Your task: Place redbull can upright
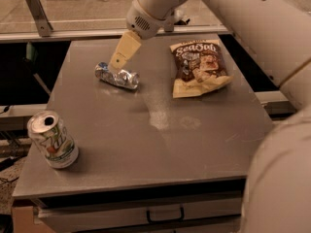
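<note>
The redbull can [117, 76] is a slim, dented silver can with blue patches. It lies on its side at the back left of the grey table [160, 144]. My gripper [116, 64] hangs from the white arm at the top of the camera view. Its cream fingers [124, 50] point down and left, and their tips overlap the can's upper left end in the view, above or touching it. I cannot tell whether they hold the can.
A wider white-and-green soda can [52, 140] stands upright at the front left corner. A brown chip bag [199, 67] lies flat at the back right. My white arm fills the right edge. A drawer front with a handle [164, 214] sits under the table's front edge.
</note>
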